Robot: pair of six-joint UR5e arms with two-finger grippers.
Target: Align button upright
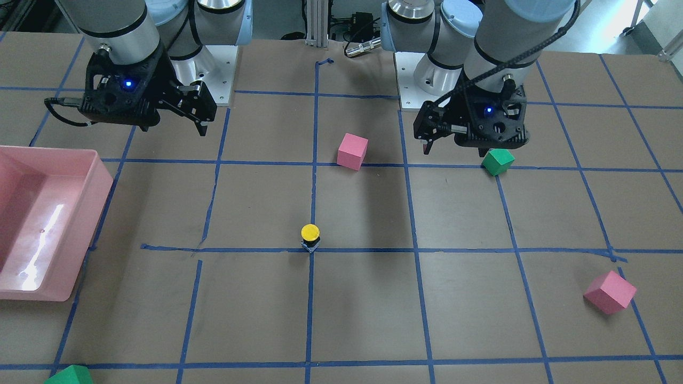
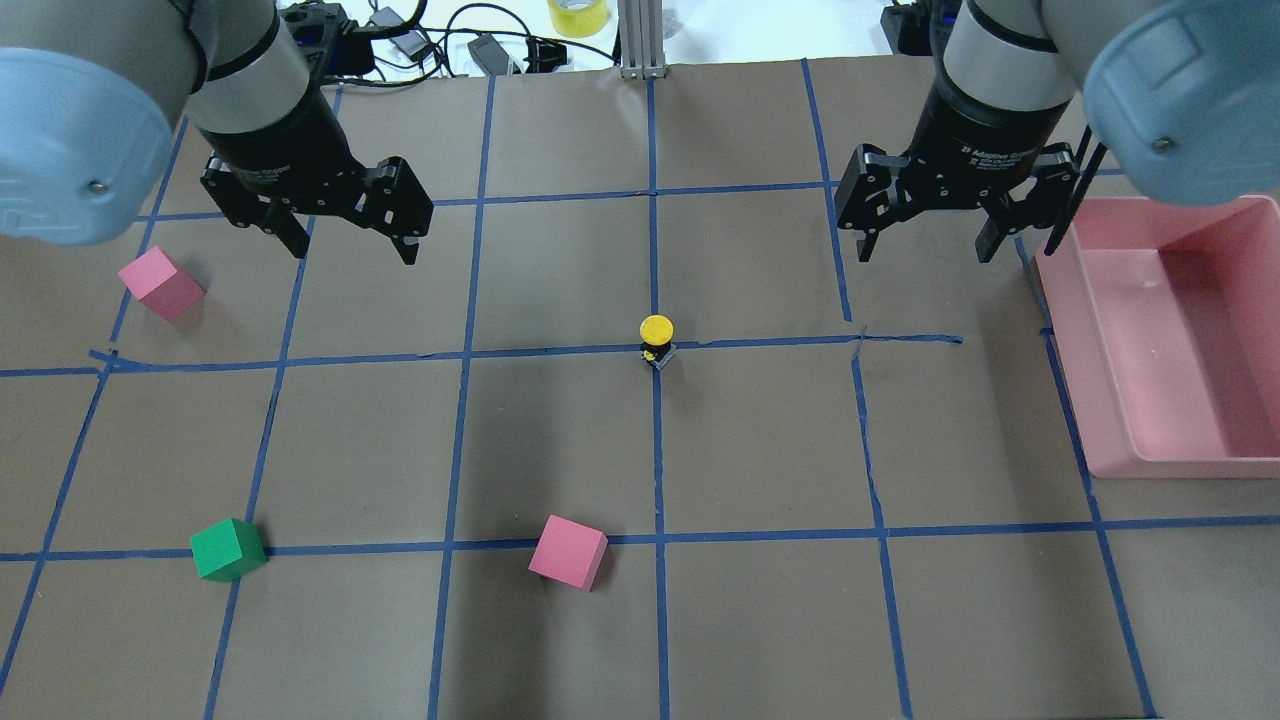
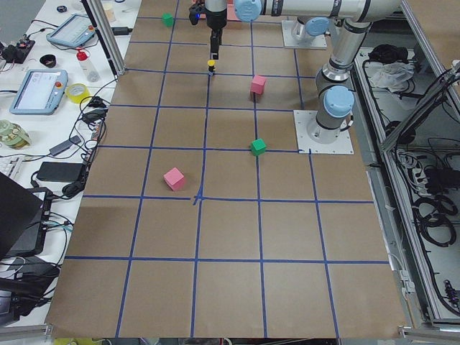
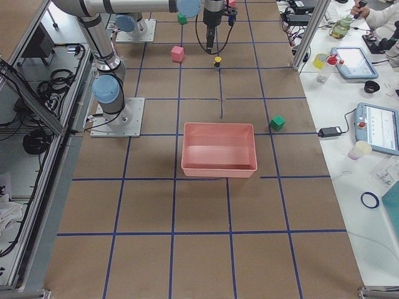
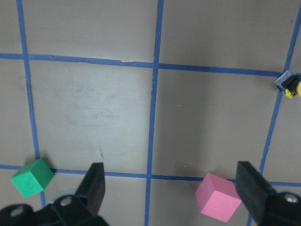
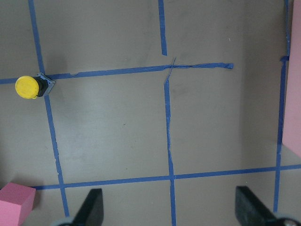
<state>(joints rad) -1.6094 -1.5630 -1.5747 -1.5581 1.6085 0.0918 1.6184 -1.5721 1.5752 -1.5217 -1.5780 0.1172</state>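
Note:
The button [image 2: 656,340] stands upright on a blue tape crossing at the table's middle, with its round yellow cap on top of the small black body. It also shows in the front view [image 1: 310,237], at the right edge of the left wrist view [image 5: 289,84] and at the left of the right wrist view [image 6: 30,87]. My left gripper [image 2: 353,248] is open and empty, held above the table far left of the button. My right gripper [image 2: 924,250] is open and empty, held above the table far right of it.
A pink bin [image 2: 1180,465] stands at the right side. A pink cube [image 2: 162,283] lies at the far left, another pink cube [image 2: 568,552] and a green cube [image 2: 228,549] lie nearer the robot. A second green cube [image 1: 69,376] lies at the far edge.

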